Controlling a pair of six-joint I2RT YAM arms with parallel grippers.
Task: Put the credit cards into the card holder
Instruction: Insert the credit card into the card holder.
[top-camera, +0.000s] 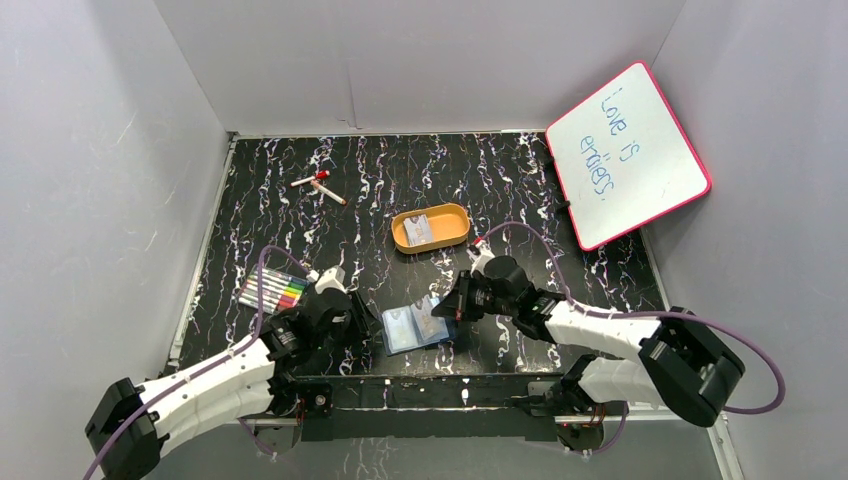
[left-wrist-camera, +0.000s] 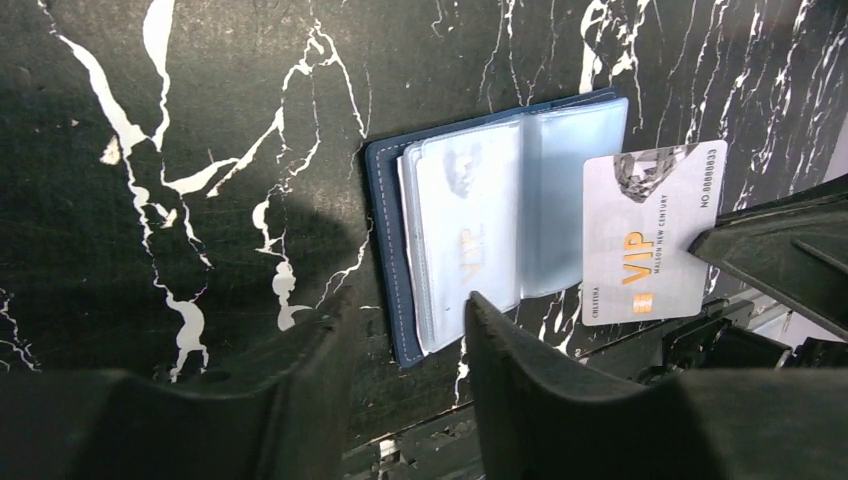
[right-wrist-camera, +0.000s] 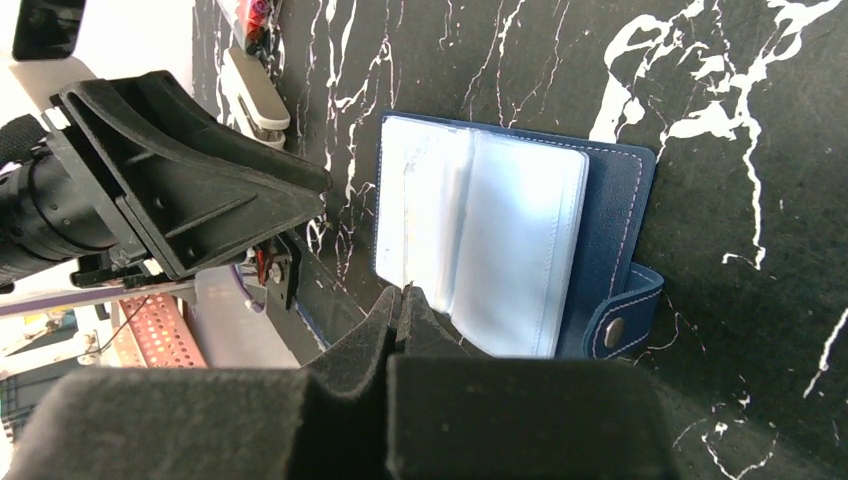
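Observation:
The navy card holder (top-camera: 415, 328) (left-wrist-camera: 385, 240) (right-wrist-camera: 610, 200) lies open on the black marbled table, its clear pockets up and its snap tab to the right in the right wrist view. One credit card (left-wrist-camera: 465, 235) shows through a pocket. My right gripper (top-camera: 457, 305) (right-wrist-camera: 403, 292) is shut on a second silver VIP credit card (left-wrist-camera: 645, 235), holding it just beside the holder's open side. My left gripper (top-camera: 362, 318) (left-wrist-camera: 405, 325) hovers low over the holder's near left corner, jaws apart with nothing gripped. A third card (top-camera: 420, 230) lies in the orange tray.
The orange oval tray (top-camera: 455, 215) sits behind the holder. A pack of coloured markers (top-camera: 272, 292) lies to the left, and two loose pens (top-camera: 320, 185) lie at the back left. A pink-framed whiteboard (top-camera: 625, 155) leans at the back right.

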